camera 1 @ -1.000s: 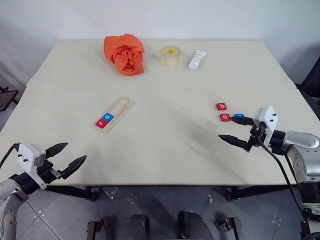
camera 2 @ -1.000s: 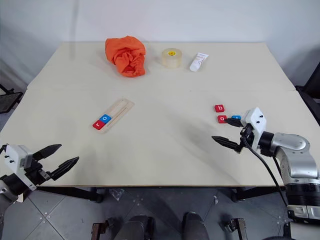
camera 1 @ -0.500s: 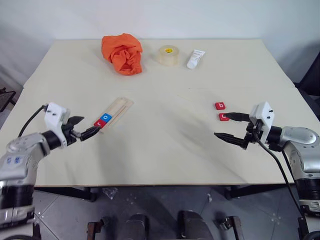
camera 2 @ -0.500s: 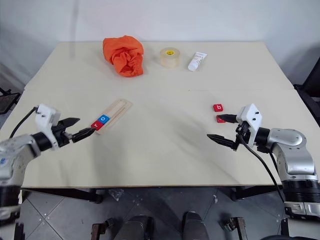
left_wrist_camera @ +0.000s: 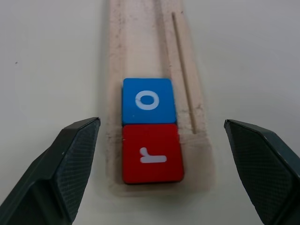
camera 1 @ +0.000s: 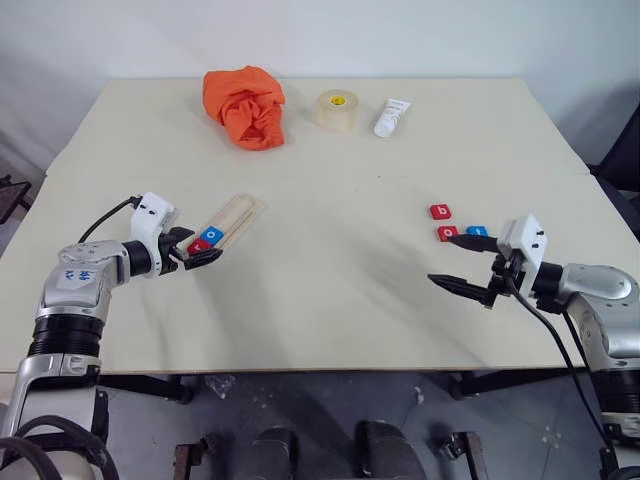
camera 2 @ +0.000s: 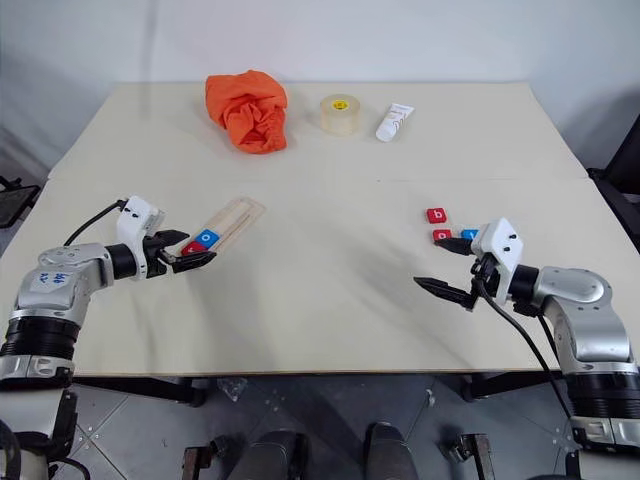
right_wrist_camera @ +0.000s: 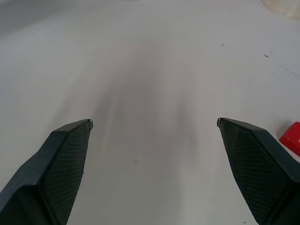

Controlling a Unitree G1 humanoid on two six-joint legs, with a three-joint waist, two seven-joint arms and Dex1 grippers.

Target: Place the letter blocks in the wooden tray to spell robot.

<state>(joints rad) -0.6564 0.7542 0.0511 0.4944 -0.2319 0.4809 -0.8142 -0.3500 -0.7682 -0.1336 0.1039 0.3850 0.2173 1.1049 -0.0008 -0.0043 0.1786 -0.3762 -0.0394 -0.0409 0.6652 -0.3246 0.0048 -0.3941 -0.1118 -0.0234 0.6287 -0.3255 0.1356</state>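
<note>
Left gripper (left_wrist_camera: 159, 140) spread wide, empty, straddling the near end of the tray (left_wrist_camera: 145, 37); red r (left_wrist_camera: 152, 158) sits at that end, between the fingertips, with blue o (left_wrist_camera: 148, 100) touching it just beyond; rest of the groove ahead is bare. Right gripper (camera 1: 465, 263) also spread wide, empty, hovering above the table (camera 1: 330, 280). Red b (camera 1: 441, 211), red o (camera 1: 448, 233) and a blue tile (camera 1: 478, 231) lie just beyond its far finger. Judgement: tiles look light, rigid, thin and smooth, so likely to skid if nudged; pinch across two opposite edges, fingers low to the table. Tray seems light, may shift when tiles are pushed in.
</note>
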